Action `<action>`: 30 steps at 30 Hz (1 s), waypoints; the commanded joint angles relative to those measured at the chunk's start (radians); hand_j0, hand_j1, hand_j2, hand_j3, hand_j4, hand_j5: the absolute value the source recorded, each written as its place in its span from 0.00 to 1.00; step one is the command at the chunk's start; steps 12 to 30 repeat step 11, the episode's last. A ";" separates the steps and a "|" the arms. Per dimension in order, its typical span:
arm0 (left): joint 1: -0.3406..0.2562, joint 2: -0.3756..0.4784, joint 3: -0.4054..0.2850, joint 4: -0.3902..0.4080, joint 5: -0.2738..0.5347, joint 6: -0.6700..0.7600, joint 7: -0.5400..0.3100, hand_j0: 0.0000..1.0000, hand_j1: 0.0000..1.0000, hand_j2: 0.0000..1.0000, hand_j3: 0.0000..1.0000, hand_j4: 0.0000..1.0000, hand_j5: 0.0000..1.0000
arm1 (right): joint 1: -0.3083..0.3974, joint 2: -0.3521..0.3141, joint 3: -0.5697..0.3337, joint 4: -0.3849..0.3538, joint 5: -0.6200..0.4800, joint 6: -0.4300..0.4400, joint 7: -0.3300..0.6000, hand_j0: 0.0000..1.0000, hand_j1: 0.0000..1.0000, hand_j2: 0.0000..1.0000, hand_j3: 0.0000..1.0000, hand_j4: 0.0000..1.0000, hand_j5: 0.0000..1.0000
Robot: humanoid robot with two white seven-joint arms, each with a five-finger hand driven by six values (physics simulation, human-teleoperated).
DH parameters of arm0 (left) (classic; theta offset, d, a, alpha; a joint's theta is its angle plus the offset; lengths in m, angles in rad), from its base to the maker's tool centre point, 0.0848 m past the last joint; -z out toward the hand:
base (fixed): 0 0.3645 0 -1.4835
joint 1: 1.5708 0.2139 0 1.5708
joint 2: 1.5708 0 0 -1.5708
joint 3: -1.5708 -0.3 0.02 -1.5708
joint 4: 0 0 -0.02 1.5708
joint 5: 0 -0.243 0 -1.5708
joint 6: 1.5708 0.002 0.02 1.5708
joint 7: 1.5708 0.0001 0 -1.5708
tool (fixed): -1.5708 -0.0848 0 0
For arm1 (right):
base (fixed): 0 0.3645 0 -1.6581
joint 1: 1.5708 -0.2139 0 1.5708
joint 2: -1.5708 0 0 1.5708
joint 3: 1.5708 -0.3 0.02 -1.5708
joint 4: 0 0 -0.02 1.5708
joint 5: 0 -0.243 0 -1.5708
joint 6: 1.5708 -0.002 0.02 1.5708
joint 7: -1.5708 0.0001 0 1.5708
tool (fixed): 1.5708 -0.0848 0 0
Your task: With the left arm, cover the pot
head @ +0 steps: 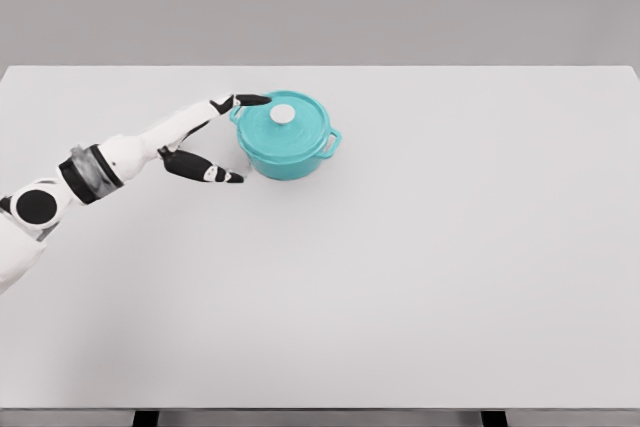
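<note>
Reaching in from the table's (420, 277) left edge, the left hand (205, 142) lay just beside the teal pot (285, 142), fingers spread wide and holding nothing, one dark fingertip (252, 100) at the pot's left rim, thumb (205, 169) low by its near left side. Sat in the far left half of the table, well back from the near edge, with the lid (283, 119) and its white knob (283, 113) apparently already seated. Judged the main risk as a sideways drag: could have caught the rim or left handle on withdrawing and slid the pot or knocked the lid askew. Saw nothing else on the table, nothing blocking a retreat toward the left edge. Beyond the far edge, only a plain grey wall (320, 2). Right arm out of view.
</note>
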 commanded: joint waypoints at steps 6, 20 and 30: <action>0.247 0.224 0.247 -0.185 0.062 0.002 -0.119 1.00 1.00 1.00 1.00 1.00 1.00 | 0.000 0.000 0.000 0.000 0.000 0.000 0.000 1.00 1.00 1.00 1.00 1.00 1.00; 0.246 0.221 0.237 -0.160 0.076 0.002 -0.119 1.00 1.00 1.00 1.00 1.00 1.00 | 0.000 0.000 0.000 0.000 0.000 0.000 0.000 1.00 1.00 1.00 1.00 1.00 1.00; 0.246 0.221 0.237 -0.160 0.076 0.002 -0.119 1.00 1.00 1.00 1.00 1.00 1.00 | 0.000 0.000 0.000 0.000 0.000 0.000 0.000 1.00 1.00 1.00 1.00 1.00 1.00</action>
